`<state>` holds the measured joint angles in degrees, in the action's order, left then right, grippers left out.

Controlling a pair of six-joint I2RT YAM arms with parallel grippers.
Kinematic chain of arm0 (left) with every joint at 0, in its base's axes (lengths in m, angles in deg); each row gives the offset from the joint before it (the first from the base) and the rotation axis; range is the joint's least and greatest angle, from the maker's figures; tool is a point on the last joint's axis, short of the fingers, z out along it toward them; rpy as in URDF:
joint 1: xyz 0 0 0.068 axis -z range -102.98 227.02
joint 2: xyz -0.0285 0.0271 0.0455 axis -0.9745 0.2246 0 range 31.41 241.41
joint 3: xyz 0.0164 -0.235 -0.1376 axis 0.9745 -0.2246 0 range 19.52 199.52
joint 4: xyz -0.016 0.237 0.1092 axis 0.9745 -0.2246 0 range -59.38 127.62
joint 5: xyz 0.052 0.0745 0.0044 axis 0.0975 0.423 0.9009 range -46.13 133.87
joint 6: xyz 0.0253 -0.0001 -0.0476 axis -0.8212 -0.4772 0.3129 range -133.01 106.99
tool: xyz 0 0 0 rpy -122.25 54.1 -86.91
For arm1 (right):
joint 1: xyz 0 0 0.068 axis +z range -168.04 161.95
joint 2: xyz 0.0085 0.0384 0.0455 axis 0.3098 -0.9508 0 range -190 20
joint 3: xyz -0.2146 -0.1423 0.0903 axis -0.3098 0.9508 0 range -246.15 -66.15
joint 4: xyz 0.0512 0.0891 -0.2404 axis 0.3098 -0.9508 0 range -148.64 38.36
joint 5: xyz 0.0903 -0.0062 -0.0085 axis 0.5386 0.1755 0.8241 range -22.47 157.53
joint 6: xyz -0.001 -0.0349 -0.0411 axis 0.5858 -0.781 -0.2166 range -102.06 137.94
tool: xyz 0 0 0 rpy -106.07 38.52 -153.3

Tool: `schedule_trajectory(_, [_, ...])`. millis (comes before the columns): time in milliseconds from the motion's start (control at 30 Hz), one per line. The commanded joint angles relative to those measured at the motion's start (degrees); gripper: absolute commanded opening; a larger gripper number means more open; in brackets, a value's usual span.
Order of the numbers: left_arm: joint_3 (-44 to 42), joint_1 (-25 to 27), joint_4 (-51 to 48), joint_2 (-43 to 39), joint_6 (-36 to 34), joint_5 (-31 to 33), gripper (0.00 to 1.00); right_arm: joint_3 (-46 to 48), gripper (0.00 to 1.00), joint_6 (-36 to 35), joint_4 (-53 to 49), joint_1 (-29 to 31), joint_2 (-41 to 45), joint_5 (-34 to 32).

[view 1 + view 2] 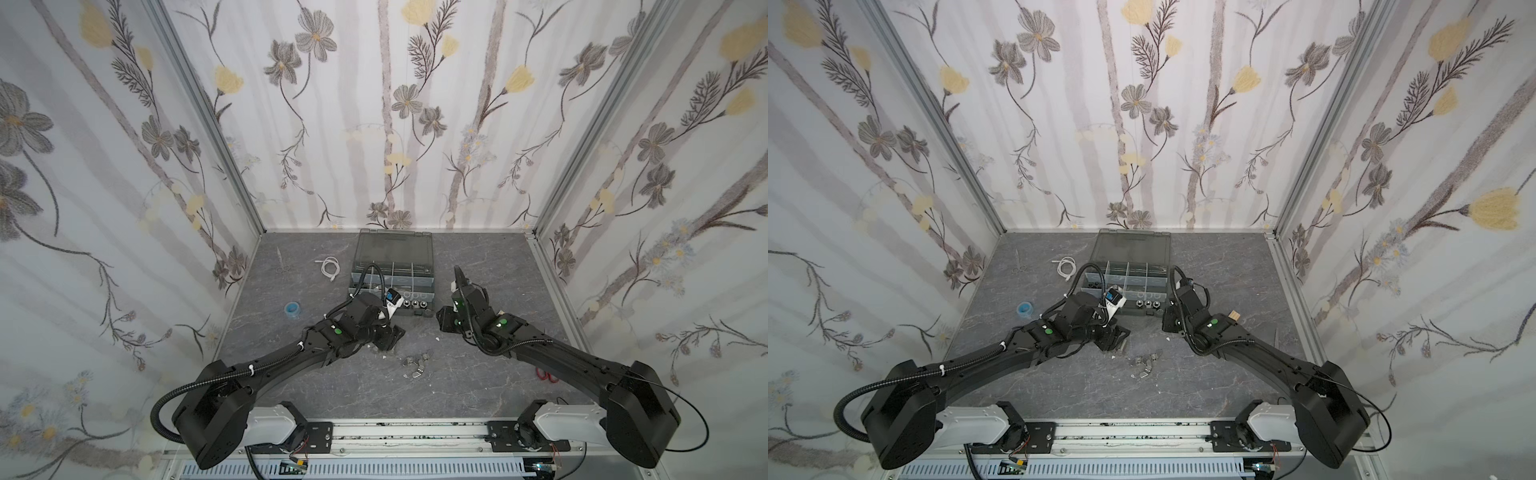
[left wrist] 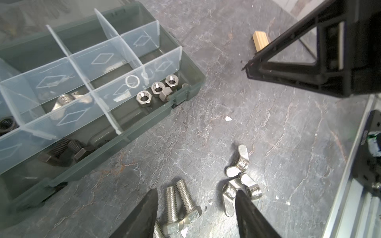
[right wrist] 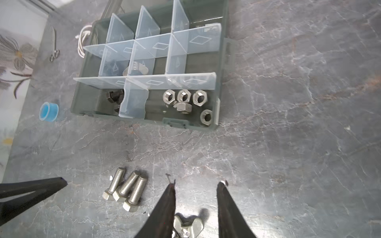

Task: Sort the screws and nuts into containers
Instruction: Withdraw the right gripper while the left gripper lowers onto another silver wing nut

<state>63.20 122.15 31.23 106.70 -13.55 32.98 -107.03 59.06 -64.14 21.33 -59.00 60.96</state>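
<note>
While the left gripper [image 2: 196, 191] hangs open over three silver screws [image 3: 125, 189], three wing nuts [image 2: 239, 181] lie just right of them (five hex nuts [image 3: 185, 101] sit in the case's [image 3: 88, 96] near right compartment); the right gripper [image 3: 196, 183] gapes, empty.

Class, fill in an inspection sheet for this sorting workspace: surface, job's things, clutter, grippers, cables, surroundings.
Surface: grey marbled tabletop, scattered white specks.
Job's things: organizer case open; silver hex nuts, black bolts and one wing nut in separate compartments; three silver bolts and loose wing nuts on the tabletop.
Clutter: blue cap, small scissors, wooden block.
Grippers: left gripper open, straddling silver bolts; right gripper open, empty, beyond and to the right of the loose wing nuts.
Cables: white cord beside the case; black conduits along both arms.
Surroundings: floral walls, aluminium frame.
</note>
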Motion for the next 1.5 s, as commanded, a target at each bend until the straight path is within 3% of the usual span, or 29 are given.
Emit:
schedule_trajectory(0, [2.5,2.5,-2.5,2.7,-7.9,3.2,0.62,6.2,0.35,7.1,4.0,0.0,5.1,-2.4])
schedule_trajectory(300, [10.6,10.2,-12.8,14.8,-17.7,10.7,0.62,15.8,0.36,12.6,2.4,0.0,16.7,-5.6])
schedule_trajectory(833, [17.7,14.5,-20.4,25.8,-19.6,12.5,0.57,18.6,0.37,14.7,2.3,0.0,19.5,-6.1])
schedule_trajectory(1233, [19.9,15.2,-21.6,29.2,-19.5,13.4,0.44,21.7,0.37,16.7,3.0,0.0,22.2,-6.6])
schedule_trajectory(1467, [20.9,15.4,-21.9,30.4,-19.4,13.4,0.28,23.3,0.37,17.4,2.1,0.1,24.8,-7.3])
